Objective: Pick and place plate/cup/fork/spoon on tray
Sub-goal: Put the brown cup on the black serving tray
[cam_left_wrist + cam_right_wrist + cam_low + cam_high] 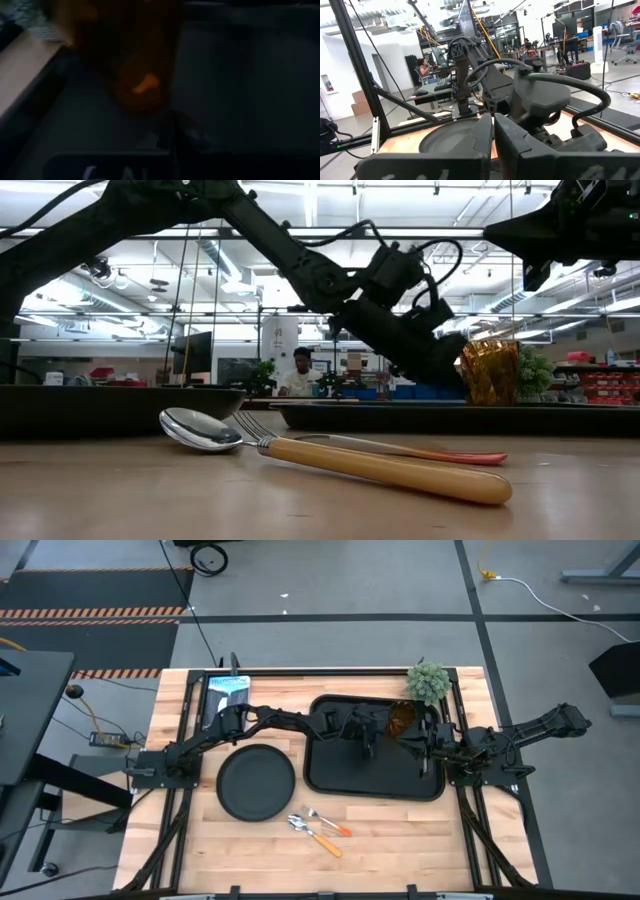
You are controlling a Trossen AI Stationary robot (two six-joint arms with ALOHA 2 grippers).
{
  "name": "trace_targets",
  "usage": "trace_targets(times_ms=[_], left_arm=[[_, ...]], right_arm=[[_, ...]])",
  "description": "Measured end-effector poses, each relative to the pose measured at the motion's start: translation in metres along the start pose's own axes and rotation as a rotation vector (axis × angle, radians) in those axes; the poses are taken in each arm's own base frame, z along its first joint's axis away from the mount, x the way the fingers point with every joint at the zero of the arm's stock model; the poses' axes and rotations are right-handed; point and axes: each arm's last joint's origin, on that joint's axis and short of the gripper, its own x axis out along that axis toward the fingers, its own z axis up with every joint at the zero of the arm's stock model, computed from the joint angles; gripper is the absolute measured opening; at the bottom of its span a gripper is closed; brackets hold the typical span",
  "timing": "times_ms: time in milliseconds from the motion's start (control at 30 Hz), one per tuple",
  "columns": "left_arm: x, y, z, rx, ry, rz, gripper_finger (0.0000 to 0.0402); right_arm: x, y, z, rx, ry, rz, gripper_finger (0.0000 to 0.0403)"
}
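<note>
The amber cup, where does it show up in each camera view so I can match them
High view: the cup stands in the tray's back right corner, by the left gripper.
Low view: right of centre, on the tray.
Left wrist view: large and close, on the tray floor.
Right wrist view: not visible.
Shared landmark: the tray.

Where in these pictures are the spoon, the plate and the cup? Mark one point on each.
spoon (200, 430), low view, on its shiny bowl.
plate (256, 783), high view, at the middle of its flat face.
cup (490, 372), low view, on its amber patterned wall.
</note>
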Motion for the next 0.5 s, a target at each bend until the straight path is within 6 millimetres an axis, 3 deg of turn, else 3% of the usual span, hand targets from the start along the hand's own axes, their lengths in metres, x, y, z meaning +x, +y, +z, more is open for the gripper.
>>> trace_targets(times_ms=[167, 500], left_arm=[[0.0023, -0.0027, 0.0082, -0.018, -0.058, 0.0, 0.0011], [0.0089, 0.0052, 0.0049, -0.027, -0.133, 0.068, 0.0011]], right_arm=[[0.0, 0.0, 0.0, 0.001, 0.0, 0.0, 0.0027], [0.0, 0.0, 0.0, 0.0, 0.0, 0.0, 0.0027]])
